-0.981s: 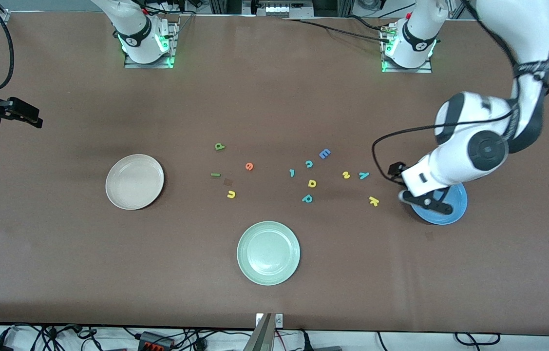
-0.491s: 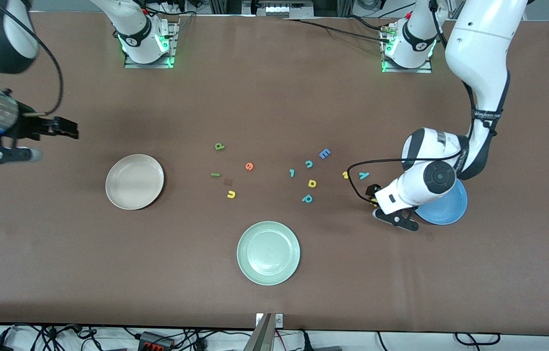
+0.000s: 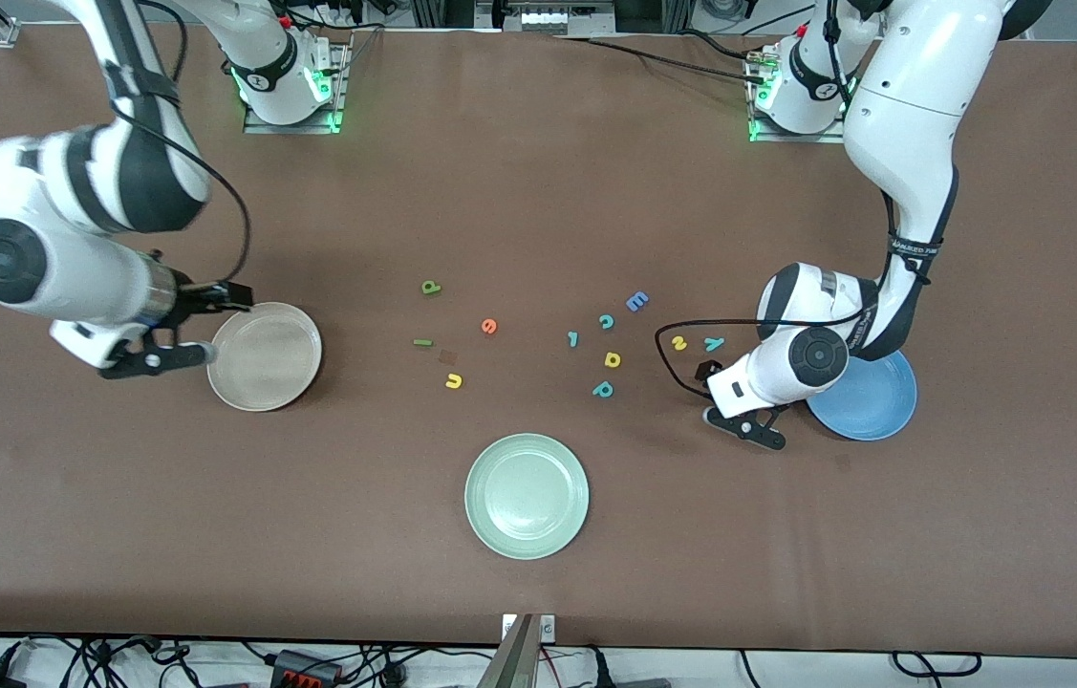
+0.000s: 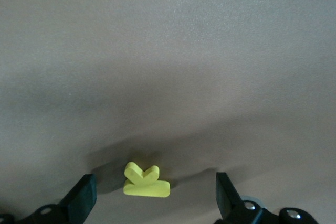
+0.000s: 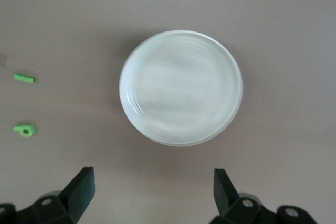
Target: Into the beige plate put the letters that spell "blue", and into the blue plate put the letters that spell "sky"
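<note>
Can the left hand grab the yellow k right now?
Probably yes. The left hand hangs open just above the yellow k, which lies on bare table between its fingers. Nothing else sits close enough to block it.

- The beige plate (image 5: 181, 87) lies flat on the brown table (image 5: 283, 24) and holds nothing; in this view it looks pale, almost white, with a shallow rim.
- The right hand (image 5: 152, 195) hangs above the table with its two dark fingers (image 5: 81, 190) spread wide, nothing between them.
- The thin green bar l (image 5: 24, 78) lies on the table well apart from the plate.
- The looped green b (image 5: 24, 129) lies near the bar, also clear of the plate.
</note>
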Tool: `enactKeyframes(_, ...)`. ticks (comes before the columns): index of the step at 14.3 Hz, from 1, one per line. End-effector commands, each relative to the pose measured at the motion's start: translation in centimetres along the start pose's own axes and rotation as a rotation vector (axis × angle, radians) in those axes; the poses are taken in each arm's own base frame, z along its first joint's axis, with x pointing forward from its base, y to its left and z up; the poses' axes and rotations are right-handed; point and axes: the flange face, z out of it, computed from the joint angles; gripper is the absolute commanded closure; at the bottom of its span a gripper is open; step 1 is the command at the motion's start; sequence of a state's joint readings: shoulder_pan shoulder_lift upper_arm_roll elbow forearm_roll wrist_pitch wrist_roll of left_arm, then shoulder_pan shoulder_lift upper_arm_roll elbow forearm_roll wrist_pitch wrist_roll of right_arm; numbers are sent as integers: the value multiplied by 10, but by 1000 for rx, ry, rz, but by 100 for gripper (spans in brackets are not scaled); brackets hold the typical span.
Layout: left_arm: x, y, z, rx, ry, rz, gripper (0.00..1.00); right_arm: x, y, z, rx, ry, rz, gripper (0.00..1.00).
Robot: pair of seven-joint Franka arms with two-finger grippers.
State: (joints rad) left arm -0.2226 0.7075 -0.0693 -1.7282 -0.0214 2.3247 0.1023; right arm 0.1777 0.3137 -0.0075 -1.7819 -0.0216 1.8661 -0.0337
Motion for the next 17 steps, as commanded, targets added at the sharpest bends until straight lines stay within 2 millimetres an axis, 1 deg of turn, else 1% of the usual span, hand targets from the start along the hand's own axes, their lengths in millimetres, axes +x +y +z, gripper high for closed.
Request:
enactKeyframes(1, 2, -2, -2, 2, 11, 12, 3, 7, -22, 45, 3, 14, 28, 0)
enactKeyframes(2, 1, -2, -1, 2, 10, 13, 12, 12, -35, 57, 0, 22, 42, 0)
enactKeyframes(3, 0, -2, 0, 2, 7, 12, 28, 15, -56, 69, -8, 26, 41, 0)
enactKeyframes(5, 0, -2, -1, 2, 7, 13, 53, 21, -86, 89, -16, 31, 100, 0)
enactKeyframes(6, 0, -3, -1, 4, 7, 13, 63, 22, -103, 98, -22, 30, 101, 0)
enactKeyframes(7, 0, -2, -3, 3, 7, 15, 69, 21, -117, 103, -28, 25, 90, 0)
enactKeyframes(9, -1, -3, -9, 4, 3, 14, 76, 16, -150, 110, -41, 20, 43, 0)
enactKeyframes(10, -1, -4, -15, 5, 3, 18, 78, 13, -172, 114, -42, 30, 35, 0)
enactKeyframes(11, -2, -4, -17, 4, -1, 16, 79, 9, -188, 120, -27, 39, 66, 0)
enactKeyframes(12, -2, -4, -25, 5, -6, 16, 79, 3, -202, 128, -20, 60, 62, 0)
enactKeyframes(14, -8, -10, -54, 4, -45, 8, 79, -11, -223, 142, -13, 96, 55, 0)
enactKeyframes(15, -13, -13, -71, 3, -65, 2, 79, -18, -233, 152, -11, 109, 85, 0)
enactKeyframes(16, -19, -20, -84, 0, -90, -5, 79, -24, -236, 161, -6, 126, 99, 0)
enactKeyframes(17, -24, -31, -88, -3, -114, 4, 79, -29, -236, 171, -2, 136, 106, 0)
